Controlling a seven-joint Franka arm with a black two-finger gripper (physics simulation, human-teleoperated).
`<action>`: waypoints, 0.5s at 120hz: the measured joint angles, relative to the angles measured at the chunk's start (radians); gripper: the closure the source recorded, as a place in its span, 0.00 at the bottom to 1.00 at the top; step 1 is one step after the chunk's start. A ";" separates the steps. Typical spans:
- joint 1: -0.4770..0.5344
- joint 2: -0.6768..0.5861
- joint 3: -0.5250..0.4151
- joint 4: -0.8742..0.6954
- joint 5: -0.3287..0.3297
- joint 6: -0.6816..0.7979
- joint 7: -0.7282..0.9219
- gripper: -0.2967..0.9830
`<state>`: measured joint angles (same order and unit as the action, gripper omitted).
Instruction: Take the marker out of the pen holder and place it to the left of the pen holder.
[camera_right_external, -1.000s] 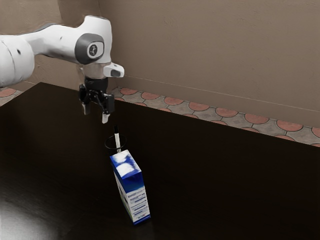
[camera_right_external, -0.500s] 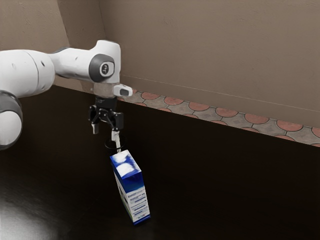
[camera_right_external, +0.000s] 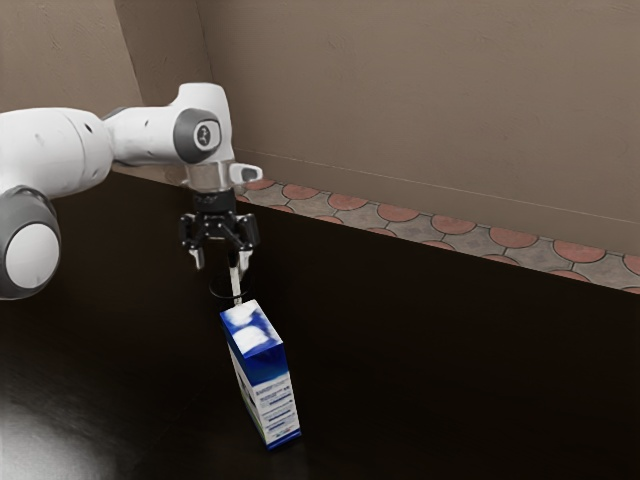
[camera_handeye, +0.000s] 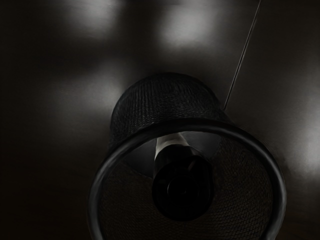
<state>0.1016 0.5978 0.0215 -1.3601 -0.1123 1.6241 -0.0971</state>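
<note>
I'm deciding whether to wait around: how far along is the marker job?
Early on. Done, by the look of it: the open claw is positioned at the marker, close above the pen holder. In hand: probably lining up the grasp; the claw isn't shut on the marker. Left: gripping the marker, which stands inside the holder, lifting it out and placing it to the holder's left.
</note>
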 joint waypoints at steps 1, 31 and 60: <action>-0.001 0.000 0.000 0.001 0.000 0.003 -0.003 0.23; -0.027 0.004 -0.002 -0.007 0.049 0.115 -0.069 0.27; -0.021 0.001 -0.005 -0.011 0.028 0.157 -0.113 0.43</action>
<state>0.0805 0.5983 0.0169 -1.3710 -0.0839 1.7813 -0.2105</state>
